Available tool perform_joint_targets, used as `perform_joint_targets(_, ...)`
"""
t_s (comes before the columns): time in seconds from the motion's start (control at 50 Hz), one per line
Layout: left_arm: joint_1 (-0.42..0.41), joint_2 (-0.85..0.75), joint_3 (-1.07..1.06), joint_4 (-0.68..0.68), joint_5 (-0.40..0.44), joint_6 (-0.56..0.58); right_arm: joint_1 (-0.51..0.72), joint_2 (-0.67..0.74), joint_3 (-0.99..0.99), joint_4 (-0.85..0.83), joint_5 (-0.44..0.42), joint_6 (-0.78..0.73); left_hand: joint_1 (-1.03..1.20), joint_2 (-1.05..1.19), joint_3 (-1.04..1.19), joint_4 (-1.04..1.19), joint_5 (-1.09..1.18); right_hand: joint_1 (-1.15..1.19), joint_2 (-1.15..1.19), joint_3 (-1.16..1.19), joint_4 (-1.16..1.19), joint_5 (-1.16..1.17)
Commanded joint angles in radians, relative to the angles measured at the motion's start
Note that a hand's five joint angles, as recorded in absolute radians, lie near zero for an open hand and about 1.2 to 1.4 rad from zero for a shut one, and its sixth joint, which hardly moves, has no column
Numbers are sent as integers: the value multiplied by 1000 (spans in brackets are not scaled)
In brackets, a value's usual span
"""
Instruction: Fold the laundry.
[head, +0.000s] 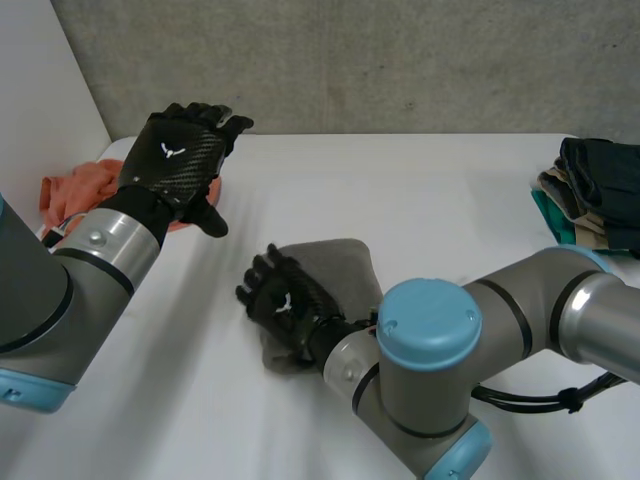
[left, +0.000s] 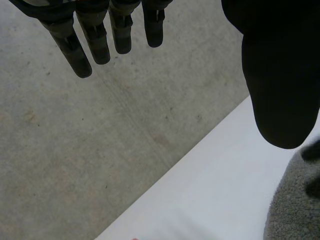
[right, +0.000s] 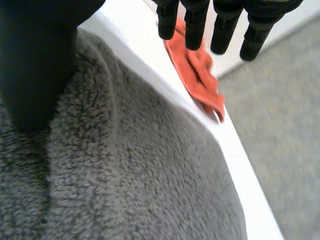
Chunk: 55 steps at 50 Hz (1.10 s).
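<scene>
A small grey towel (head: 338, 264) lies folded in the middle of the white table (head: 420, 200). My right hand (head: 284, 301) moves just above the towel's left part, fingers straight, open. In the right wrist view the grey towel (right: 140, 170) lies under the palm, and my right hand (right: 194, 24) reaches past its edge. My left hand (head: 181, 152) hovers open above the table's far left, apart from the towel and holding nothing. From the left wrist, my left hand (left: 95, 42) shows straight fingers over the table edge, with a corner of the towel (left: 292, 212) beside the thumb.
An orange cloth (head: 72, 193) lies crumpled at the table's left edge, under my left forearm; the orange cloth (right: 196, 75) lies beyond my right fingertips. A stack of folded dark and teal clothes (head: 596, 195) sits at the right edge. Grey floor (left: 75, 150) lies beyond the table.
</scene>
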Motion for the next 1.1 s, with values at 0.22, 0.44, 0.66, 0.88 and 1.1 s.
perform_joint_targets(0.22, -217, -182, 207, -83, -105, -206, -311, -262, 32, 271, 28, 628, 34, 15, 16, 23, 2, -49, -44, -44, -48, -45)
perform_joint_targets(0.44, -337, -469, 342, -318, -344, -204, -307, -40, -198, 469, -34, 631, 23, 3, 4, 11, -10, -49, -44, -44, -48, -45)
perform_joint_targets(0.66, -308, -481, 292, -344, -369, -168, -308, 143, -301, 548, -43, 564, 23, 3, 4, 11, -10, -49, -44, -44, -48, -45)
perform_joint_targets(0.88, -240, -328, 279, -335, -255, -13, -293, -64, -200, 443, 98, 415, -4, -23, -23, -16, -37, -48, -42, -43, -46, -43)
perform_joint_targets(1.1, -196, -251, 497, -388, 111, -28, -124, -233, 199, 119, 118, 350, -10, -29, -29, -21, -43, -49, -44, -44, -48, -45)
